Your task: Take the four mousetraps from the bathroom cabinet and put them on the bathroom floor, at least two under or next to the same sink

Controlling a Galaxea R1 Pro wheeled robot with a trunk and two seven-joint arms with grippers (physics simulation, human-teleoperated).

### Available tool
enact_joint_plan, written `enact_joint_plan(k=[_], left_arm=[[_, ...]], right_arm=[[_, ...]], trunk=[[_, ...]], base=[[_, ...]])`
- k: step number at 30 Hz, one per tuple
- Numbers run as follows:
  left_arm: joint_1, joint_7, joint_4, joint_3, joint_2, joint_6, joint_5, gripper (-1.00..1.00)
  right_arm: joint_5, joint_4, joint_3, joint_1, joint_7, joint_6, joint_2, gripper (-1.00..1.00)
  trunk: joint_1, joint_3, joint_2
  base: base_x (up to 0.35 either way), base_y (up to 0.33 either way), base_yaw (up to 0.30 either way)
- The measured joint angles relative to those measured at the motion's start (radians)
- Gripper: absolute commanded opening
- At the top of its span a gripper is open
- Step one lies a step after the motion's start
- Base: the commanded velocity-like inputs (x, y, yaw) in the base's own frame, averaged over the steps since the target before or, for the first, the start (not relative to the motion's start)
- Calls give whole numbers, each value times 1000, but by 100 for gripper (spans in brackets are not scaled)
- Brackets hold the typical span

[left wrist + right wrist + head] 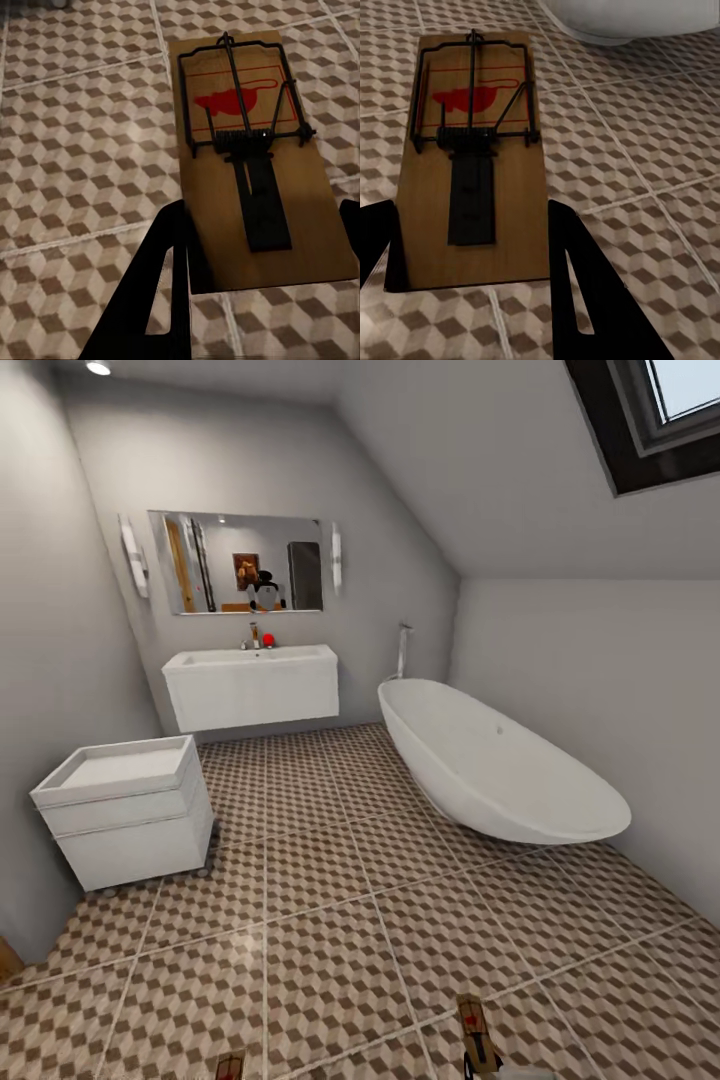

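Observation:
Each gripper holds one mousetrap above the cube-patterned bathroom floor (pixel 330 920). My left gripper (pixel 262 259) is shut on a tan wooden mousetrap (pixel 251 161) with a black wire bar and a red mouse print; its black fingers (pixel 161 300) press the trap's long sides. My right gripper (pixel 472 259) is shut on a second mousetrap (pixel 472 165) the same way. In the head view both traps poke up at the bottom edge, the left mousetrap (pixel 230 1065) and the right mousetrap (pixel 478 1032). The white wall-hung sink (pixel 250 685) with its chrome tap stands far ahead under a mirror.
A small white drawer unit (pixel 130 810) stands at the left wall. An oval white bathtub (pixel 490 765) lies along the right wall, and its underside (pixel 630 19) is well ahead of the right trap. An orange-brown sliver (pixel 8 960) shows at the lower left edge.

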Motion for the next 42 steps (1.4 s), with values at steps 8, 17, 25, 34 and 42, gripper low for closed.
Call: enact_joint_plan(k=[8, 17, 25, 34, 42], left_arm=[[0, 0, 3, 0, -1, 0, 0, -100], [0, 0, 3, 1, -6, 0, 0, -100], [0, 0, 3, 2, -6, 0, 0, -100], [0, 0, 6, 2, -6, 1, 1, -100], [0, 0, 7, 2, -6, 1, 1, -100]], right_arm=[[0, 0, 0, 0, 0, 0, 0, -100], [0, 0, 0, 0, 0, 0, 0, -100], [0, 0, 0, 0, 0, 0, 0, -100], [1, 0, 0, 0, 0, 1, 0, -100], [1, 0, 0, 0, 0, 1, 0, -100]], trunk=[[0, 0, 0], [0, 0, 0], [-1, 0, 0], [-1, 0, 0], [-1, 0, 0]], base=[[0, 0, 210], [68, 0, 17], [311, 0, 0], [338, 0, 6], [338, 0, 111]])
